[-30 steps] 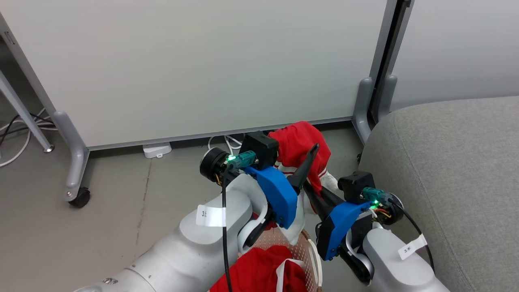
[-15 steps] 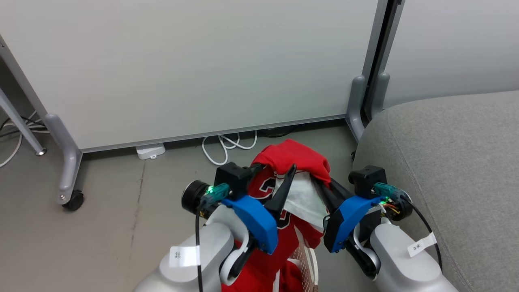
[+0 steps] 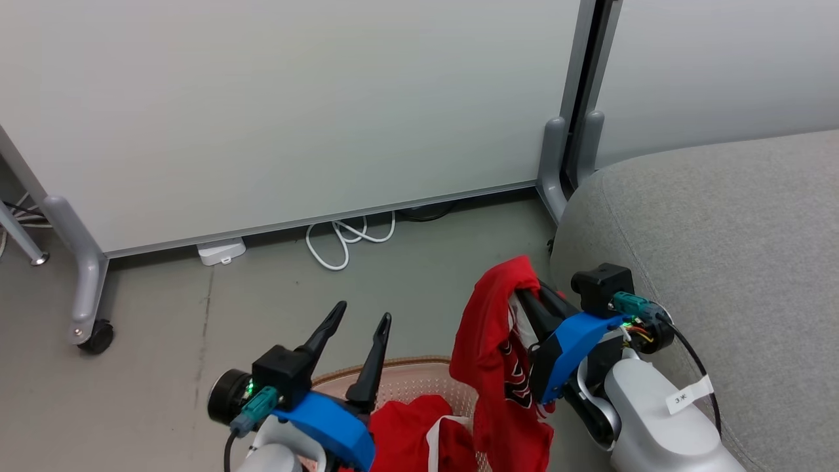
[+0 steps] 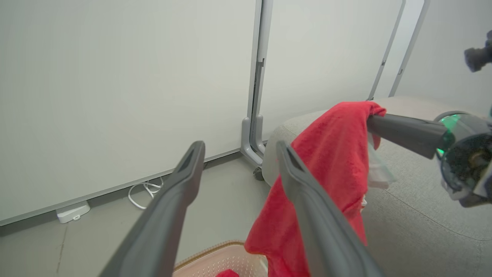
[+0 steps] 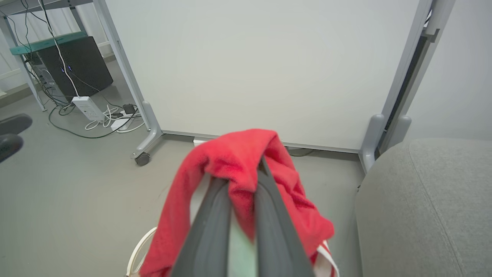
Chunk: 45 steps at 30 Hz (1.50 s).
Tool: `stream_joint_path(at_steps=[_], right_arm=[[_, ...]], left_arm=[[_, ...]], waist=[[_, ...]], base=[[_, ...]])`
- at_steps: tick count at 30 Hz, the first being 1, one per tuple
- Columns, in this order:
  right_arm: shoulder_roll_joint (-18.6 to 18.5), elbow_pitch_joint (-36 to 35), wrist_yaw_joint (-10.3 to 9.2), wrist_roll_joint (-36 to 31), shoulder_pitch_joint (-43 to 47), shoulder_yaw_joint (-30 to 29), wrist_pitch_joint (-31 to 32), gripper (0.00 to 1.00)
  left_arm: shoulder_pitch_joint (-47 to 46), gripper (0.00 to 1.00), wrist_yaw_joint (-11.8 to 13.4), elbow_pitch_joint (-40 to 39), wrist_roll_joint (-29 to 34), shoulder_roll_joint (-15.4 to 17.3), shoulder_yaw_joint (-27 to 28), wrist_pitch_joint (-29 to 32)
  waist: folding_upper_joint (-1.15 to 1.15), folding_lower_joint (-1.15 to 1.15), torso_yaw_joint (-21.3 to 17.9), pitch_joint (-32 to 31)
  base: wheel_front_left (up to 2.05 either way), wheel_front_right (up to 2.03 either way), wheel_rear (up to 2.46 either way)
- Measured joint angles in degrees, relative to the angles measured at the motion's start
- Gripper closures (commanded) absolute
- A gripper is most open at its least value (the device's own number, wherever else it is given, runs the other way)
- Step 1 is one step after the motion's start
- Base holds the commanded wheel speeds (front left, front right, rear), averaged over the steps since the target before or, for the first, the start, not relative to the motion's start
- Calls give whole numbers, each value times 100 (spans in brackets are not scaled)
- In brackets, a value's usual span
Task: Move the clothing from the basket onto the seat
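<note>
Clamps dark right fingers (image 3: 537,314) shut on a fold of soft red striped garment (image 3: 488,354), raised to clear cream perforated plastic basket (image 3: 406,362) for transfer onto adjacent grey upholstered seat (image 3: 721,229); spreads left fingers (image 3: 375,357) wide, empty, above remaining red clothing (image 3: 406,426).

At six o'clock the basket (image 3: 413,362) runs off the edge; the red jersey (image 3: 488,328), its print (image 3: 516,383) unreadable, hides the fingertips of the right gripper (image 3: 529,292).

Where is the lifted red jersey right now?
Head view, right of centre: the red jersey hangs from the shut jaws of the right gripper, over the basket rim, left of the seat.
</note>
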Motion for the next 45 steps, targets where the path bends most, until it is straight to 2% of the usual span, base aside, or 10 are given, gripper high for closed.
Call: stream_joint_path(at_steps=[6, 11, 22, 30, 45], right_arm=[[-30, -100, 0, -34, 49, -65, 51, 100], [-41, -189, 0, -68, 97, -143, 100, 100], [-47, -347, 0, -101, 162, -207, 174, 100], [-45, -449, 0, -102, 159, -125, 249, 100], [-48, -559, 0, -81, 155, -70, 294, 100]], left_arm=[[679, 0, -263, -342, 526, -9, 790, -1], [923, 0, -504, -375, 910, -188, 1318, -1], [1019, 0, -738, -261, 1335, -516, 1726, -1], [1022, 0, -805, -254, 1471, -649, 1867, -4], [1013, 0, -834, -289, 1529, -731, 1889, -5]], waist=[[0, 0, -61, 20], [0, 0, -78, 30], [0, 0, -327, 46], [0, 0, -895, 104], [0, 0, -2286, 256]], base=[[0, 0, 0], [0, 0, 0], [0, 0, 0], [0, 0, 0], [0, 0, 0]])
